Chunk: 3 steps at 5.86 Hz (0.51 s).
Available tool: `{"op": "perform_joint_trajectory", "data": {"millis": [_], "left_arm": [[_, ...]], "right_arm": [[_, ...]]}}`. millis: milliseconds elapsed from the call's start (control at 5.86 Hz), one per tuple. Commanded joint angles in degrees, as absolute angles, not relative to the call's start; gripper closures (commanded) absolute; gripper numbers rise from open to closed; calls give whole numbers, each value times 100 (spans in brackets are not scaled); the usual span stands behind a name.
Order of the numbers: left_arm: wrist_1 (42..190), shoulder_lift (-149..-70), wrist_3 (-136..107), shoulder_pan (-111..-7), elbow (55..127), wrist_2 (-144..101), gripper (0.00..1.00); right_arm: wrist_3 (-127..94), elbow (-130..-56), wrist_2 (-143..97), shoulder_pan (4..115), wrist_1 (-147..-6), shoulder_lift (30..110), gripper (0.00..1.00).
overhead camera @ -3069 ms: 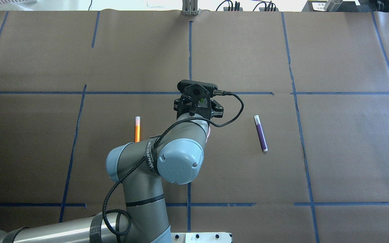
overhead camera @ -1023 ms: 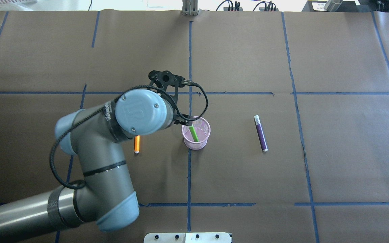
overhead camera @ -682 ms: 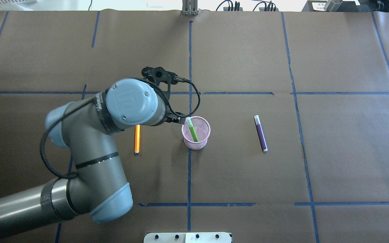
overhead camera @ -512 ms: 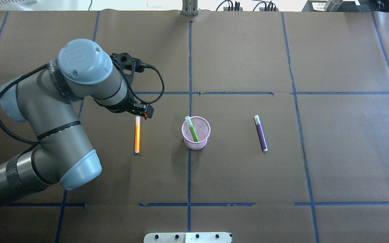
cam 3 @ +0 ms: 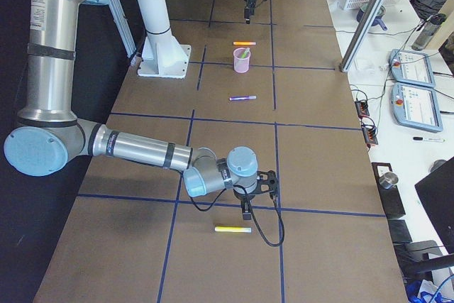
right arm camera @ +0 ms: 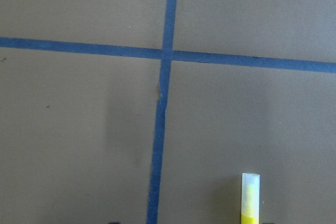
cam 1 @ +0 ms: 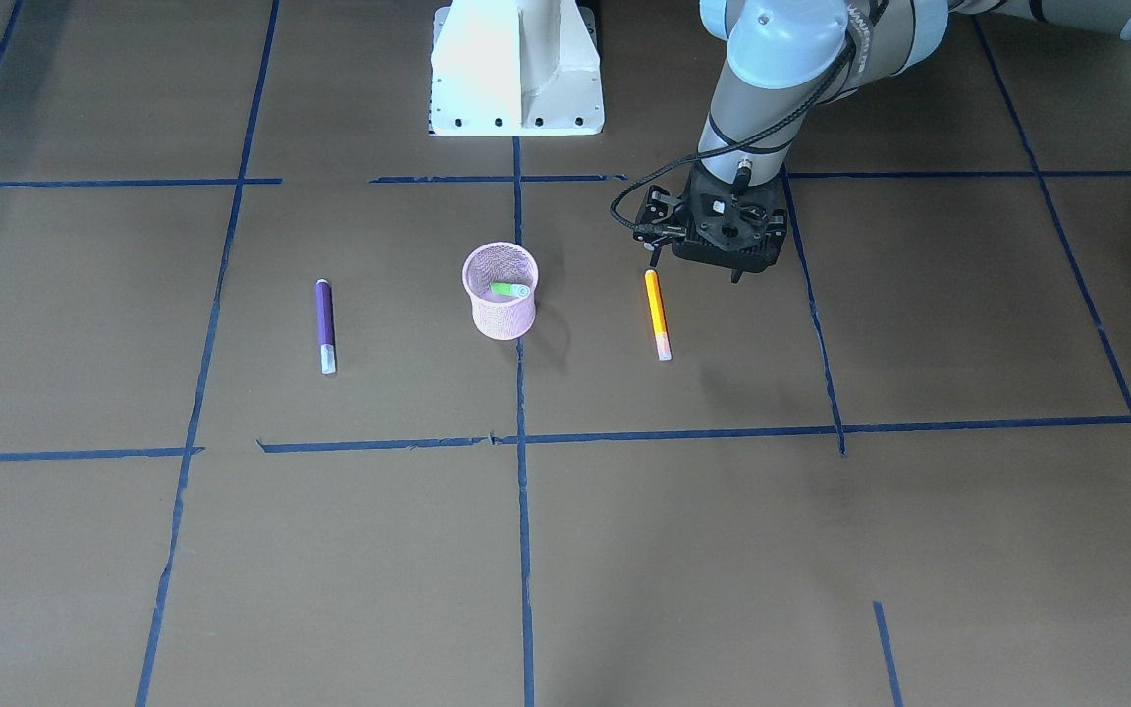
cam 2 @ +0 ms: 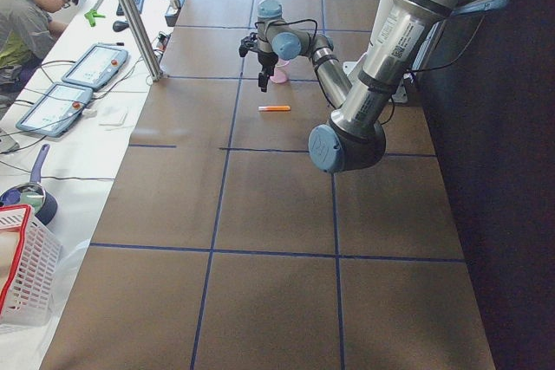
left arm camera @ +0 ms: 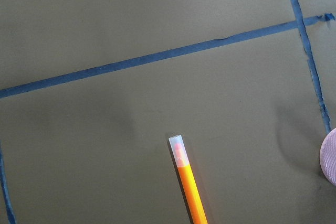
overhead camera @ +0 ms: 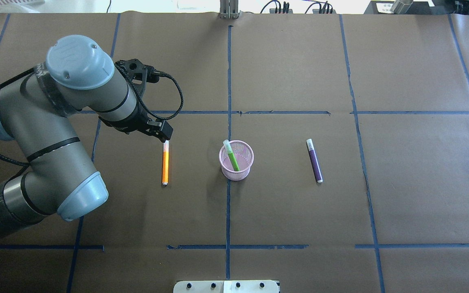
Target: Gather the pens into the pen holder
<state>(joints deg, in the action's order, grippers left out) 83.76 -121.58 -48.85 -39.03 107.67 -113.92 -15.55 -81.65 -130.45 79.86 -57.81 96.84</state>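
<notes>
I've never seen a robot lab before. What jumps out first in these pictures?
A small pink mesh pen holder stands mid-table with a green pen leaning inside it. An orange pen and a purple pen lie flat on the table, one on either side of it. The big grey arm's left gripper hovers open by the orange pen's capped end.
</notes>
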Motion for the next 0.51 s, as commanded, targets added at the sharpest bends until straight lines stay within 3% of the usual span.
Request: {"op": "perform_joint_trajectory", "data": {"millis": [0, 341], "left_arm": [[8402, -12155, -4930, -3867, 10767, -11391, 0], [8411, -12155, -4913, -3858, 10714, -11382, 0]], "right_arm": [[-1644, -7525, -12938, 7937, -5484, 9554, 26], [-1582, -7270, -12867, 7910, -5476, 9519, 31]]}}
